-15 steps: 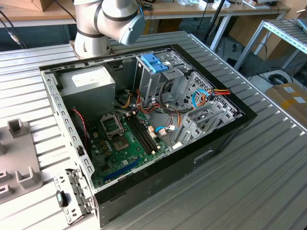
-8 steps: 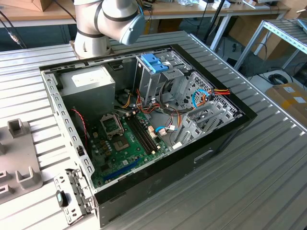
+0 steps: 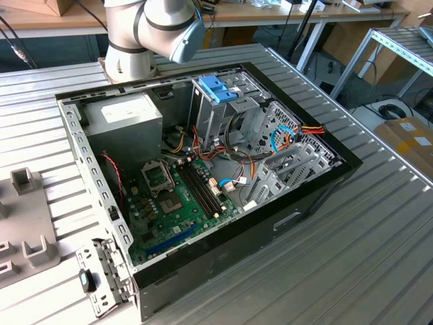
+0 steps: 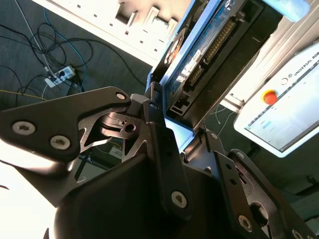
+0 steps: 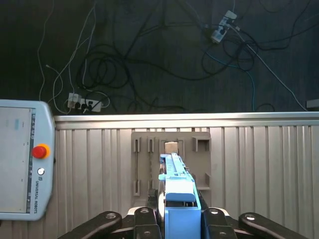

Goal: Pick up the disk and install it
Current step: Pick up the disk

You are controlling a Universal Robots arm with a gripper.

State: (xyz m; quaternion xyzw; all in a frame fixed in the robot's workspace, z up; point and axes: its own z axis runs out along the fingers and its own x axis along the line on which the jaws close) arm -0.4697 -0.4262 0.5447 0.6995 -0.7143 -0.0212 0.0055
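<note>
— Disk (image 5: 174,181): how much shows?
— In the first wrist view it is edge-on, with the light-blue plastic frame foremost and the near end cut off. In the second wrist view its circuit-board face shows.
— And the gripper (image 5: 180,221)?
— Black metal fingers (image 4: 159,129) pinch it from both sides, over the ribbed metal table (image 5: 269,169).

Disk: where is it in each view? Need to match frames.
Second wrist view: the disk sticks out from the claw, clamped at one end, circuit board showing.
First wrist view: the disk edge-on in the claw, blue frame facing the camera.
Exterior view: the arm runs off the upper edge; the blue bracket in the drive cage is another part.
Landmark: the pendant in both wrist views; ribbed table in exterior and first wrist views.
</note>
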